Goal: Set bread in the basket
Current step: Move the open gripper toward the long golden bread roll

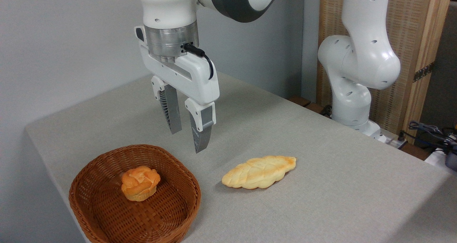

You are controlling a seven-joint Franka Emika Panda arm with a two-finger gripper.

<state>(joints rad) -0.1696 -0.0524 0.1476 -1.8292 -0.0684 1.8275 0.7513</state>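
We see the long, flat, braided pale-yellow loaf of bread (259, 172), toasted golden-brown in patches, lying flat on the grey cloth-covered worktop (321, 146), roughly midway along its near edge and clear of everything else. Just to its left, at the near left corner, sits the shallow reddish-brown woven wicker basket (107, 171) with its thick braided rim. A small round orange rose-shaped bun (140, 183) already rests in the middle of it, leaving bare weave on either side.

The white arm's gripper (185, 141) hangs in the air, pointing down, above the strip of worktop between the basket's far rim and the bread. Its jaws are parted with nothing between them, so it is released and empty. We judge the task not yet begun: the bread lies outside the basket, untouched.

The loaf lies slantwise, its pointed ends aimed at the near left and far right, so closing across its narrow middle looks most sensible to us. From this single angle we cannot say exactly how high the fingertips stand above the cloth.
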